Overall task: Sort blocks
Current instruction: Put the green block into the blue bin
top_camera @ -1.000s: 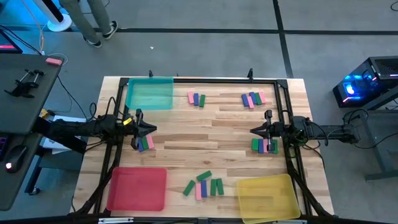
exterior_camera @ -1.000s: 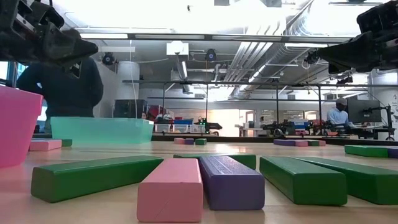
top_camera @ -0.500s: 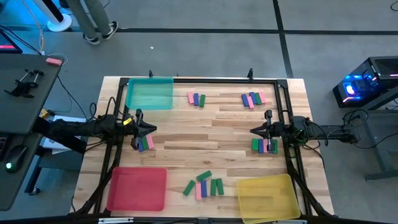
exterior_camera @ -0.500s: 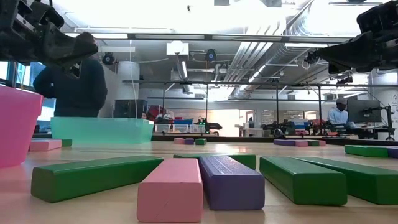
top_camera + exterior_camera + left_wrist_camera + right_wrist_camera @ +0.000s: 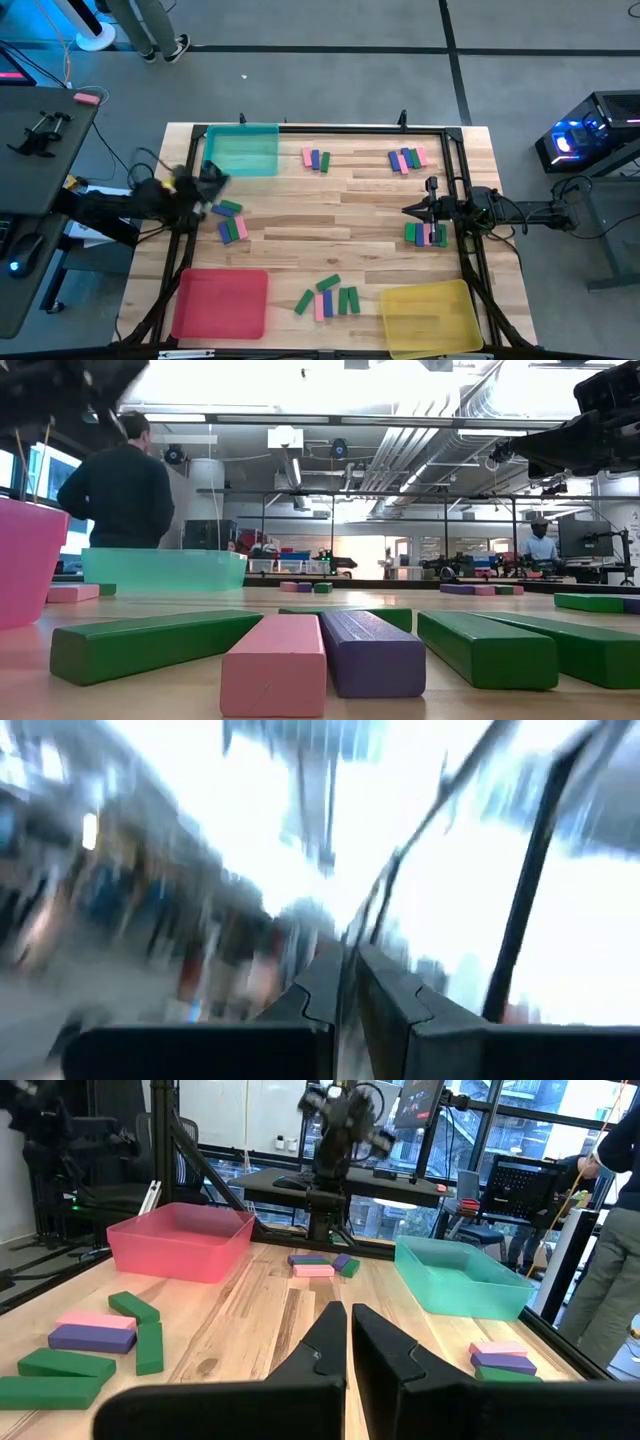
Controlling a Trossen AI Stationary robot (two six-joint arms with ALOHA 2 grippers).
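Small green, pink and purple blocks lie flat on the wooden table in several groups: at the left (image 5: 232, 226), far middle (image 5: 317, 159), far right (image 5: 407, 159), right (image 5: 425, 234) and near middle (image 5: 328, 298). My left gripper (image 5: 215, 181) is shut and holds nothing. It hangs blurred above the table's left side, between the left group and the green tray (image 5: 241, 150), its fingers (image 5: 320, 990) tipped up toward the ceiling. My right gripper (image 5: 408, 211) is shut, level and holding nothing, beside the right group.
A red tray (image 5: 221, 303) sits at the near left corner and a yellow tray (image 5: 430, 317) at the near right. A black frame runs around the table's edges. A person (image 5: 120, 485) stands beyond the table's far side. Bare wood lies in the table's middle.
My left gripper has risen and tipped upward, rolling a little. It has drawn back toward the table's left and far edges, uncovering the left block group. It stays shut. The blocks have not moved. The person behind the table has stepped sideways.
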